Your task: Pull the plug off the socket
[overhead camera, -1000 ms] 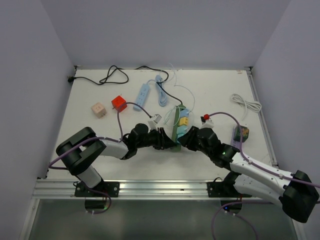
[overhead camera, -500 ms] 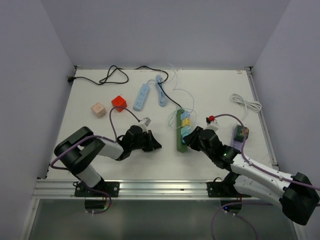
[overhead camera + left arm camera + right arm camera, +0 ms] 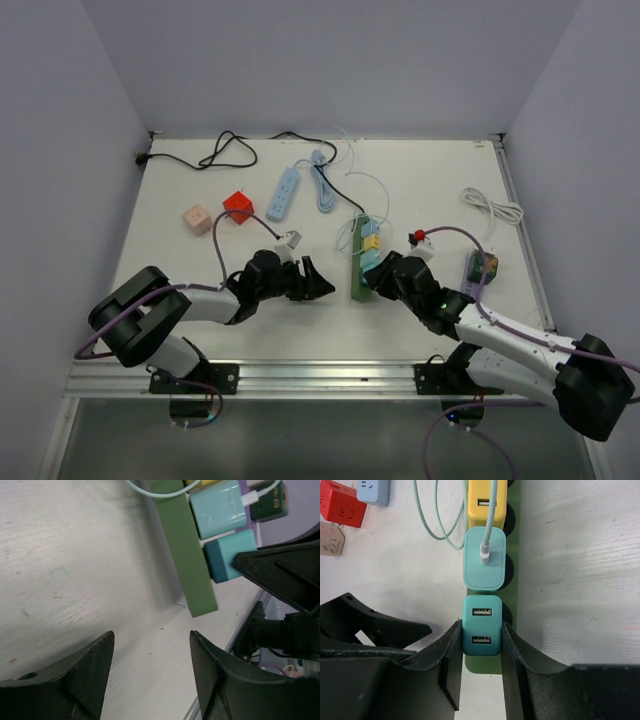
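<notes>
1. The green power strip (image 3: pixel 359 266) is held with its near end up off the table (image 3: pixel 200 290), its length running away from the arm bases.
2. The teal plug (image 3: pixel 481 632) sits in the socket at the near end of the green power strip, with two USB ports on its face. It looks fully seated in the strip.
3. The right gripper (image 3: pixel 481 630) is clamped on the teal plug: one finger (image 3: pixel 451 655) presses its left side and the other finger presses its right side, above the strip's near end.
4. In the top view the right gripper (image 3: pixel 376 277) reaches the strip's near end from the right side of the strip.
5. The left gripper (image 3: pixel 315 283) lies just left of the strip's near end, apart from it. Its jaws are spread wide with only bare table between them, as the left wrist view shows (image 3: pixel 150 640).
6. A pale blue-green adapter (image 3: pixel 485 558) fills the next socket up the strip from the teal plug, with a thin pale cable (image 3: pixel 427 515) plugged into its face.
7. A yellow adapter (image 3: pixel 485 500) sits one socket farther along the strip.
8. A red cube (image 3: pixel 238 207), a beige cube (image 3: pixel 196 219) and a light blue power strip (image 3: pixel 284 193) lie well to the left of the green strip, toward the far side.
9. A coiled white cord (image 3: pixel 495 208) lies well to the right of the green strip.
</notes>
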You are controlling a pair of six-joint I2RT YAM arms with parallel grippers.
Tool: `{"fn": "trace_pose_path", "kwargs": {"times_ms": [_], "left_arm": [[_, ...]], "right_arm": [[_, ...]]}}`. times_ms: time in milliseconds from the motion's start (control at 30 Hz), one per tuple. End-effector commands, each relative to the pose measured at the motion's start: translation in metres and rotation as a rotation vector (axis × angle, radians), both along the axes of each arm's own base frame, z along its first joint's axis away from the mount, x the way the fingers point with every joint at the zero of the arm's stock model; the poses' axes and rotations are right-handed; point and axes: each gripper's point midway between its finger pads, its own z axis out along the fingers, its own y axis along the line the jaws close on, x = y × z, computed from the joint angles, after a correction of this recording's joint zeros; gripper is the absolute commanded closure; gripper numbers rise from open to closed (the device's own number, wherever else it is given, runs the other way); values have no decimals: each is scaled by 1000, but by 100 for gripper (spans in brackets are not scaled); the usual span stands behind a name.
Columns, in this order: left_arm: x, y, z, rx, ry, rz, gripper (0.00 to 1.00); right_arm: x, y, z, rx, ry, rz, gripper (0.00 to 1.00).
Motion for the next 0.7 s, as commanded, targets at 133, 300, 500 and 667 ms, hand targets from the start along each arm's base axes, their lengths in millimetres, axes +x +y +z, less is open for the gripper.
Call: {"fn": "trace_pose_path", "kwargs": {"times_ms": [133, 300, 500, 667], "left_arm": [[-10, -42, 56, -177, -68, -157, 28], [-17, -62, 58, -219, -25, -216, 25], [-19, -79, 43, -207, 25, -247, 22], [-20, -79, 20, -171, 87, -235, 32]], "right_arm": [[28, 29, 59, 146, -135, -21, 100], [30, 38, 67, 160, -156, -15, 100], [27, 52, 74, 188, -161, 9, 100], [21, 54, 79, 210, -174, 13, 100]]}}
